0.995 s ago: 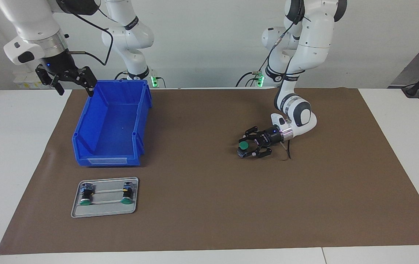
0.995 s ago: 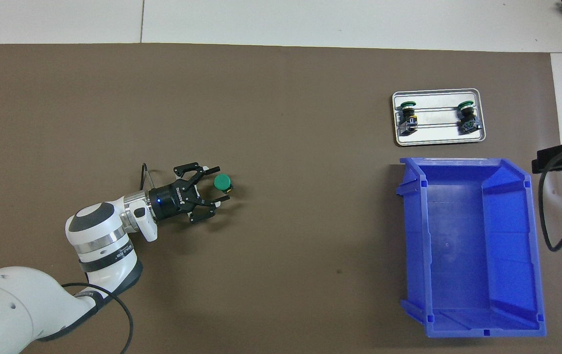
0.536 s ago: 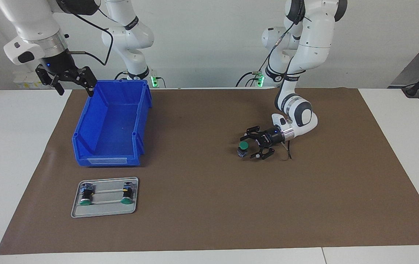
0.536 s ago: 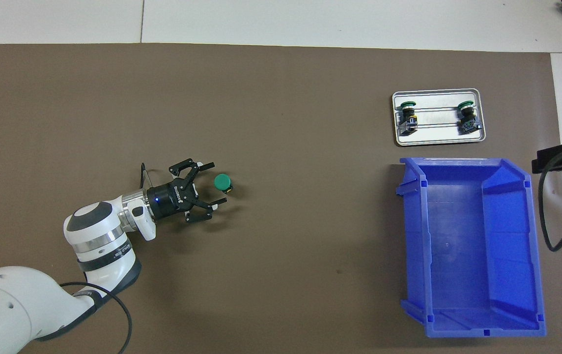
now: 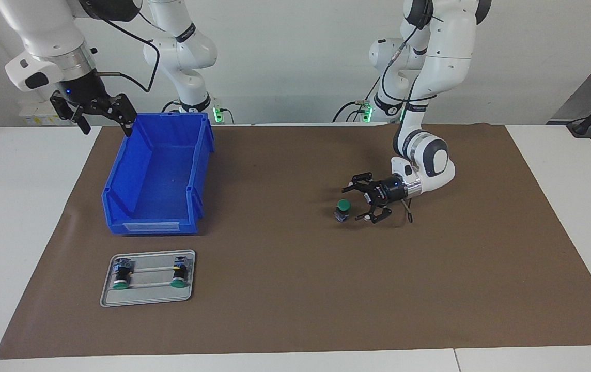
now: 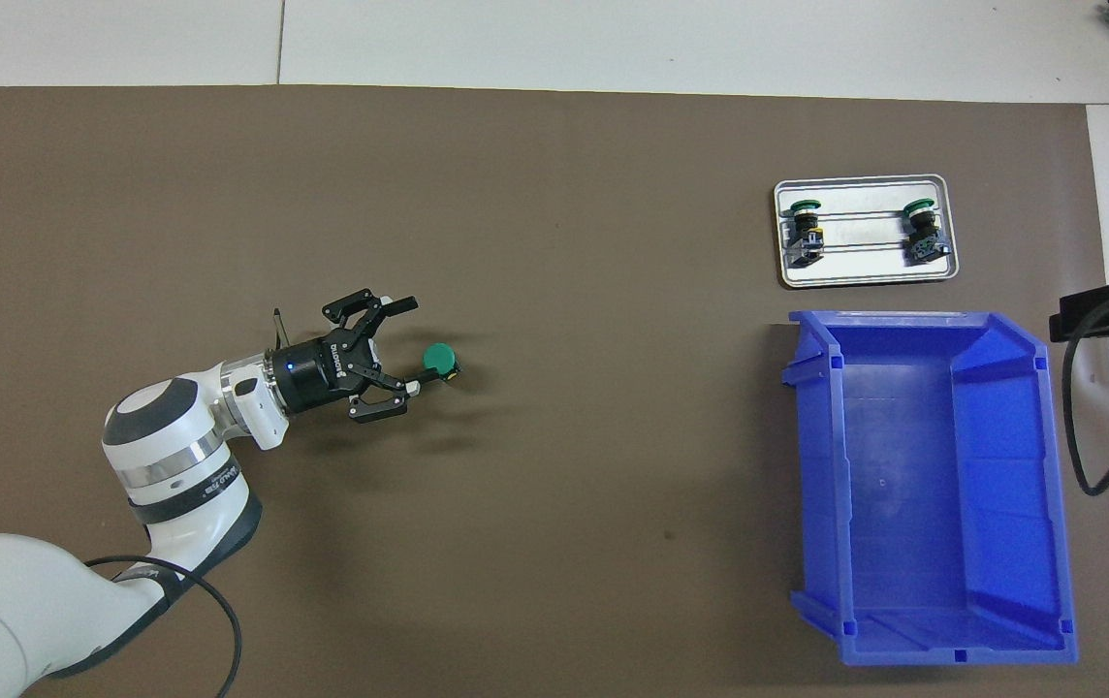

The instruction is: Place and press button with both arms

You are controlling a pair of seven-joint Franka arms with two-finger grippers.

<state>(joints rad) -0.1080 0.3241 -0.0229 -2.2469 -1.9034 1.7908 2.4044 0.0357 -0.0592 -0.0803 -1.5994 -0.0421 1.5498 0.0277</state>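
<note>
Status: placing looks done, pressing not yet done.

The button point(image 5: 342, 208) stands upright on the brown mat point(image 5: 295, 310), green cap up, well apart from the blue bin point(image 5: 156, 175) toward the left arm's end of the desk. Nothing grips it.

Left gripper point(image 5: 361, 202) is low over the mat just beside the button, on the side away from the bin; its fingers point(image 6: 402, 304) are spread with nothing between them. In the overhead view one fingertip overlaps the cap's edge; contact cannot be told.

Right gripper point(image 5: 100, 112) waits raised beside the bin's end nearest the tray, fingers spread and empty.

Two more buttons point(image 5: 120, 274) lie on the metal tray point(image 5: 145, 299), which sits farther from the robots than the bin.

Judgement: one button set out; the press remains.
</note>
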